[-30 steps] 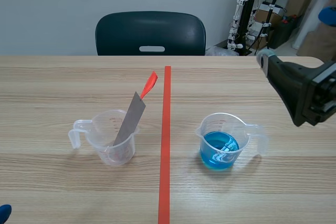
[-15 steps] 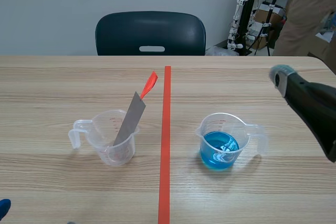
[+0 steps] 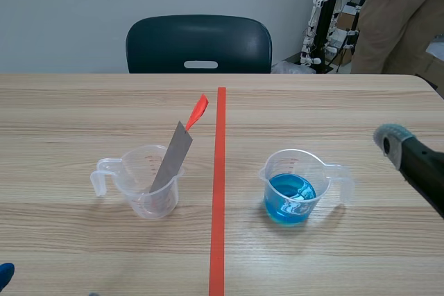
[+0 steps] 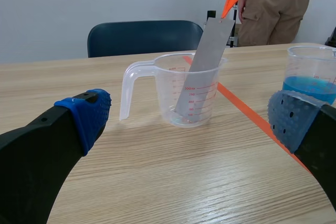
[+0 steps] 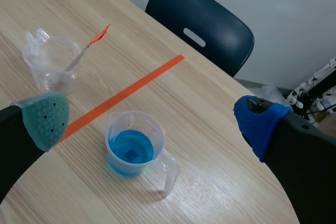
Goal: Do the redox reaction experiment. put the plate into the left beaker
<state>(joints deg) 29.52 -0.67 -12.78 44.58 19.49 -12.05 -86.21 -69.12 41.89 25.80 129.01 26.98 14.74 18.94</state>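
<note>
Plate (image 3: 172, 159) stands tilted inside the left beaker (image 3: 148, 184), on the left side of the orange tape line. Bench (image 3: 69, 116): pale wood grain, dark chair (image 3: 199, 45) at its far edge, a person (image 3: 397, 12) standing beyond the far right corner. Left end effector (image 4: 189, 121): blue-padded fingers spread wide, nothing between them, touching nothing; held low over the bench with the left beaker just ahead. Right end effector (image 5: 152, 120): fingers also spread wide and holding nothing, raised above the right side of the bench, apart from the right beaker (image 3: 293, 186). Right beaker clear, part-filled with blue liquid, handle turned away from the tape. Left beaker clear with red graduation marks, handle also turned away from the tape. Plate itself: flat grey strip, lower end on the beaker floor, upper part leaning on the rim and rising well past it toward the tape. Small orange-red tag (image 3: 198, 110) at its top end.
</note>
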